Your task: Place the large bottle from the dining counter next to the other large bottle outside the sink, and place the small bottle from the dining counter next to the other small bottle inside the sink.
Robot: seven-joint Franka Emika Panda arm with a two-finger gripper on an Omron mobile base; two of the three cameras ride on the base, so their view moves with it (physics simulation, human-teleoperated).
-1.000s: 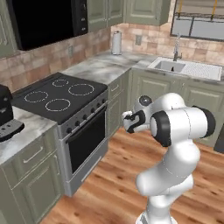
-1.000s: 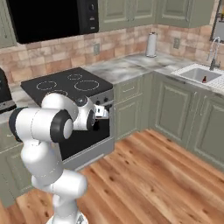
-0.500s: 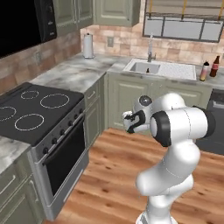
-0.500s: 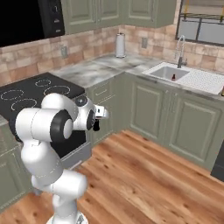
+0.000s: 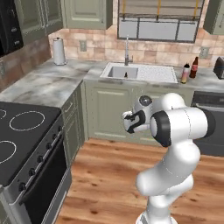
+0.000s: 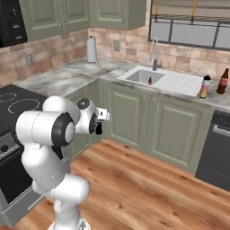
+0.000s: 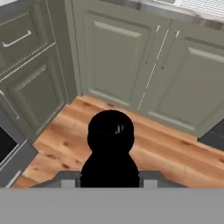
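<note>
1. Small black bottle (image 7: 110,151) with a thin neck sits clamped between the pincer (image 7: 109,178) fingers, seen in the hand view from its mouth end, its round top dark against the wooden floor (image 7: 175,153).
2. From the right base view, the same short black bottle (image 6: 99,129) hangs just below the white arm's hand, held out in front of the robot's chest, well short of the cabinets.
3. From the left base view, the pincer (image 5: 131,124) is tucked beside the big white elbow and the bottle itself is hard to make out.
4. Ahead lies the pale rectangular sink (image 6: 139,75) with its tall curved chrome tap (image 6: 155,51), set into the grey-veined marble surface (image 6: 67,76).
5. Inside the basin stands another small dark bottle (image 6: 150,81).
6. On the surface to the right of the sink's draining board stand a slim black-capped bottle with a pink-to-yellow body (image 6: 205,86) and, just beside it, a brown bottle with a red label (image 6: 222,81).
7. A white paper towel roll (image 6: 91,49) stands upright near the tiled wall in the corner.
8. The black glass hob (image 5: 17,140) is at the left, with grey-green cabinet doors (image 7: 131,61) facing the hand.
</note>
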